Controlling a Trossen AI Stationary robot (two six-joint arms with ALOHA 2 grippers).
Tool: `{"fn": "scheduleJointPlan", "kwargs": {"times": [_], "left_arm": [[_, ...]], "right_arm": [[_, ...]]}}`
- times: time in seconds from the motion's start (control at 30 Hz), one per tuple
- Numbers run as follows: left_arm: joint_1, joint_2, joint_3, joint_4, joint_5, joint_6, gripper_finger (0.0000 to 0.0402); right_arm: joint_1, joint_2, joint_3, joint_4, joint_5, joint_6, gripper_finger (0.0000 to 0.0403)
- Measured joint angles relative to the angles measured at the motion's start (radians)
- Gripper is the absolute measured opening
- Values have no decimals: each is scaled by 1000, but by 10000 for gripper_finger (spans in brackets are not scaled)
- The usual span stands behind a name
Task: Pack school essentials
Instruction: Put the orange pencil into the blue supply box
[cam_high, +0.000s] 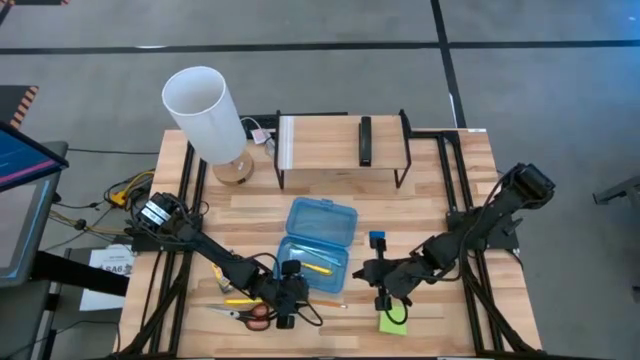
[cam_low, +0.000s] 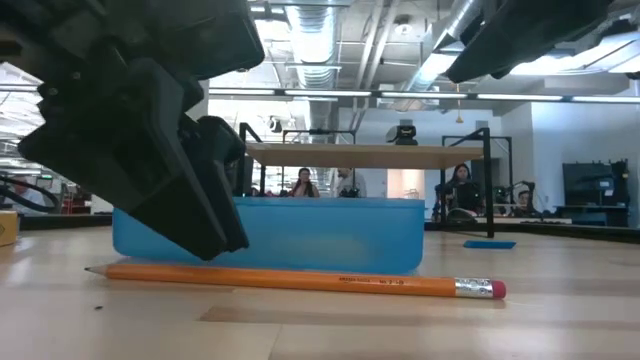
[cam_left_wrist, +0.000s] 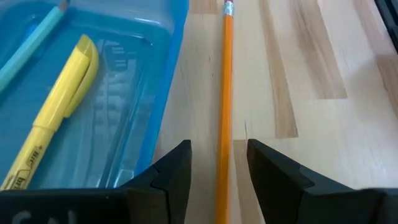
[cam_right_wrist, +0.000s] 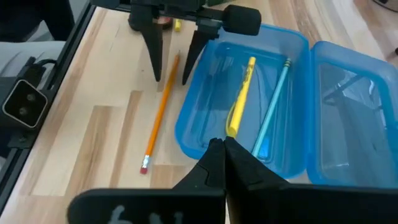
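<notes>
An orange pencil (cam_left_wrist: 225, 93) lies flat on the table along the near side of the open blue case (cam_high: 318, 238), its eraser end (cam_low: 480, 289) toward the right. My left gripper (cam_left_wrist: 219, 165) is open and low, one finger on each side of the pencil near its pointed end, touching neither side. A yellow highlighter (cam_right_wrist: 239, 99) and a light-blue pencil (cam_right_wrist: 273, 102) lie inside the case. My right gripper (cam_right_wrist: 221, 155) is shut and hovers right of the case, holding nothing. Scissors (cam_high: 250, 313) and a yellow pencil (cam_high: 238, 300) lie to the left. A lime-green sticky-note pad (cam_high: 393, 322) lies near the front edge.
A tall white lamp (cam_high: 208, 112) stands at the far left and a black-framed shelf (cam_high: 340, 150) at the far middle. A small blue eraser (cam_high: 377, 238) sits right of the case. The case's lid (cam_high: 322, 218) lies open toward the far side.
</notes>
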Motion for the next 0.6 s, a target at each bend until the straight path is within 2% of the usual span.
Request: {"fn": "scheduleJointPlan", "kwargs": {"times": [0.3,0.6], "left_arm": [[9,0,0,29,-32,42,142],[42,0,9,45,32,63,142]], "right_arm": [[0,0,0,0,3,0,10],[0,0,0,-6,4,-1,10]]}}
